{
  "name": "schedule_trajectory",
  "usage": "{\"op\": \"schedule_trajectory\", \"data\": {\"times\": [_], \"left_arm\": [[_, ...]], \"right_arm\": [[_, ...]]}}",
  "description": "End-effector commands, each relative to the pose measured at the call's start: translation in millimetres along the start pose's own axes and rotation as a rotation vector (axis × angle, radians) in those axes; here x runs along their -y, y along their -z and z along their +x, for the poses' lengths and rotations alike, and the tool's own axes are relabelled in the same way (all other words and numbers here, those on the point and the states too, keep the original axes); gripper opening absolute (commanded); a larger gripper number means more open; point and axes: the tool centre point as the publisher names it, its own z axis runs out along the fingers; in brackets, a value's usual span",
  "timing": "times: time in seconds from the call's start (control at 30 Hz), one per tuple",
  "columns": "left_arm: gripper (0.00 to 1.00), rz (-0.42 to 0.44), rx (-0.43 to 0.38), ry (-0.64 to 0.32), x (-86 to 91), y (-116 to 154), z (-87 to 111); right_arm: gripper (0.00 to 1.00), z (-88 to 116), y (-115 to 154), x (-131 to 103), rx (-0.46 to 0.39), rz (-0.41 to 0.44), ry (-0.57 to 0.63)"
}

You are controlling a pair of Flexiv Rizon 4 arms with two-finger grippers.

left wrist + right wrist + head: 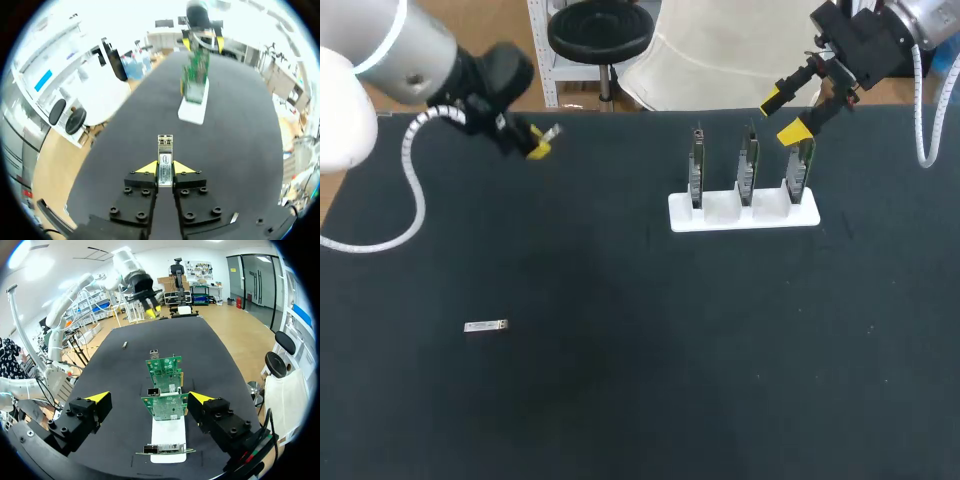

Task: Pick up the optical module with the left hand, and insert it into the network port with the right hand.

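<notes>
My left gripper (536,143) hangs above the table's far left, shut on a small silver optical module (551,131). In the left wrist view the module (165,147) sticks out forward from between the yellow tips of that gripper (165,169). A white stand (743,213) at the far right holds three upright green network cards (748,165). My right gripper (783,115) is open just above the rightmost card (801,168). In the right wrist view the nearest card (164,406) stands between the wide-apart fingers of this gripper (150,400), untouched.
A second silver module (485,326) lies flat on the black table (640,350) at the near left, also seen far ahead as the module (124,344) in the right wrist view. The stand (194,102) lies well ahead of my left gripper.
</notes>
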Motion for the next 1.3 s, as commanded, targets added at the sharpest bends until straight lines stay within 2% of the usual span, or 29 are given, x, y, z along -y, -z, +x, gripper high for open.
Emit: {"op": "schedule_trajectory", "data": {"times": [0.03,0.27,0.37,0.57,0.93,1.3], "left_arm": [[0.0,-0.002,0.223,0.048,-9.6,0.6,-31.3],[0.0,-0.005,0.43,0.017,-12.6,6.5,-102.4],[0.0,0.026,0.512,0.003,-8.9,6.2,-129.0],[0.0,0.087,0.604,-0.049,5.7,-3.9,-171.7],[0.0,0.176,0.725,-0.055,32.7,-27.2,-217.4],[0.0,0.227,0.763,-0.063,61.3,-42.6,-243.4]], "right_arm": [[1.0,0.4,-0.8,-3.1,0.0,0.008,0.001],[1.0,0.4,-0.8,-3.1,0.0,0.008,0.001],[1.0,0.4,-0.8,-3.1,0.0,0.008,0.001],[1.0,0.4,-0.8,-3.1,0.0,0.008,0.001],[1.0,0.4,-0.8,-3.1,0.0,0.008,0.001],[1.0,0.4,-0.8,-3.1,0.0,0.008,0.001]]}}
